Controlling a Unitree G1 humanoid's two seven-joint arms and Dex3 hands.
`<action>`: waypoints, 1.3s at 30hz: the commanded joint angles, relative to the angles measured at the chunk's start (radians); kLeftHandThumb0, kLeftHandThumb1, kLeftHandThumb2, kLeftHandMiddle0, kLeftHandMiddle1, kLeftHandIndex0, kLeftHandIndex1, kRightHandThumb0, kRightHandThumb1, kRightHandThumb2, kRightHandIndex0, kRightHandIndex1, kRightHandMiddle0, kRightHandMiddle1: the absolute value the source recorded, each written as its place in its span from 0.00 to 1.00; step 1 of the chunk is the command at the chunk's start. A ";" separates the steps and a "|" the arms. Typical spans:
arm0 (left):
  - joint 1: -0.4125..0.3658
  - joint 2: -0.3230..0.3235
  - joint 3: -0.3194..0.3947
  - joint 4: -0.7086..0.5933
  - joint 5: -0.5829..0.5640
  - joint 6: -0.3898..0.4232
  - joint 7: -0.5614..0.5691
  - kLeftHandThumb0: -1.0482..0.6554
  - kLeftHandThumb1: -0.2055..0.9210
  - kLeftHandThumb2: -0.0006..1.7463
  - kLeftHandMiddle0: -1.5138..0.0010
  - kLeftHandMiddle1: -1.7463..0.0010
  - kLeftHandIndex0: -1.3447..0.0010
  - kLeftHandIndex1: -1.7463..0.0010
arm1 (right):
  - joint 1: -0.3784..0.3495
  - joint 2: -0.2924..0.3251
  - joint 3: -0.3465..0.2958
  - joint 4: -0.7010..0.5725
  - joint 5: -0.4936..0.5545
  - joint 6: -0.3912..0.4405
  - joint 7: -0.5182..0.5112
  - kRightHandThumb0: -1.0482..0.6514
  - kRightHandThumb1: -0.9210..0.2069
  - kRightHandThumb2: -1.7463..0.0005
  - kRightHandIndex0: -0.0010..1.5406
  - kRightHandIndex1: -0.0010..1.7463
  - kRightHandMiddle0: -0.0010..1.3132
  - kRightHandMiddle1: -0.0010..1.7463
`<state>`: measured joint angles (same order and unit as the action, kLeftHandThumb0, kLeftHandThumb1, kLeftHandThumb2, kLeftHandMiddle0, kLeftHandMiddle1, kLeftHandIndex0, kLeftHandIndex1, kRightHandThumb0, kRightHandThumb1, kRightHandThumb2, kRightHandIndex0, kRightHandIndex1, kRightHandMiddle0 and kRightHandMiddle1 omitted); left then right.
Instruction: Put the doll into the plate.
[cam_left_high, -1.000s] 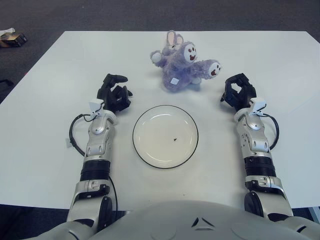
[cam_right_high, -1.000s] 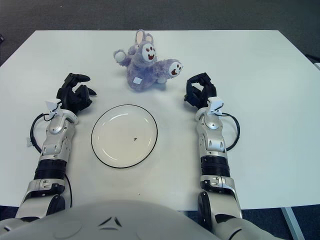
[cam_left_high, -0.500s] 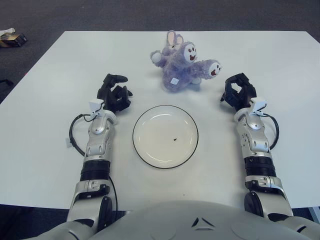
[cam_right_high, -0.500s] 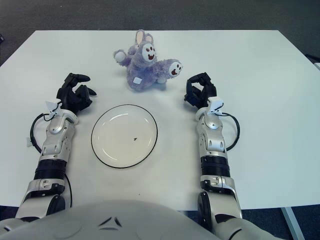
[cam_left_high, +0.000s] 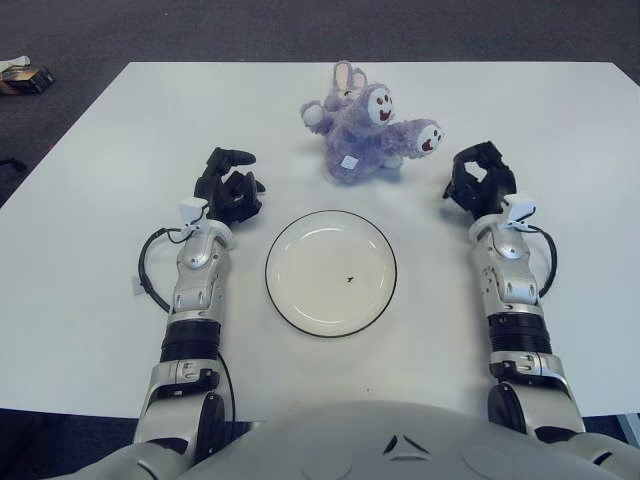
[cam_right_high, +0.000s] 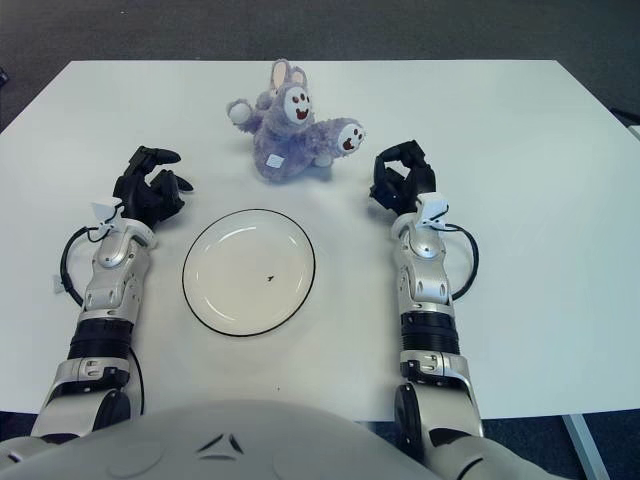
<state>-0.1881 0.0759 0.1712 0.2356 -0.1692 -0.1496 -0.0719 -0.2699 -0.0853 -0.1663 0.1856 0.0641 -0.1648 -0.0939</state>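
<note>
White table (cam_left_high: 90, 250) is filling the view, ringed by dark floor. Beyond the empty plate (cam_left_high: 330, 272), the doll (cam_left_high: 365, 125) is lying, its long axis slanting toward the right hand (cam_left_high: 480, 180), which is hovering just beside its outstretched paw, fingers loosely curled, holding nothing. Left of the plate, the left hand (cam_left_high: 228, 186) is sitting farther off, likewise empty. Compared with a second ago, the right hand is rising slightly.
</note>
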 joint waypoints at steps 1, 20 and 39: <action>0.066 -0.021 -0.005 0.033 0.007 0.001 0.005 0.61 0.63 0.59 0.66 0.00 0.71 0.14 | -0.025 0.008 -0.001 0.004 -0.028 -0.120 -0.019 0.40 0.13 0.63 0.52 1.00 0.27 0.96; 0.073 -0.022 -0.006 0.015 0.006 0.011 0.005 0.61 0.63 0.59 0.66 0.00 0.71 0.14 | -0.073 -0.035 0.030 0.014 -0.123 -0.266 -0.010 0.61 0.00 0.83 0.36 0.75 0.19 0.88; 0.077 -0.021 -0.009 0.003 0.002 0.029 0.001 0.61 0.64 0.59 0.66 0.00 0.71 0.14 | -0.083 -0.179 0.147 -0.086 -0.549 -0.206 -0.104 0.26 0.00 0.91 0.28 0.07 0.18 0.34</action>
<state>-0.1752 0.0738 0.1676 0.2037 -0.1685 -0.1396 -0.0718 -0.3366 -0.2391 -0.0390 0.1217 -0.4447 -0.3664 -0.1863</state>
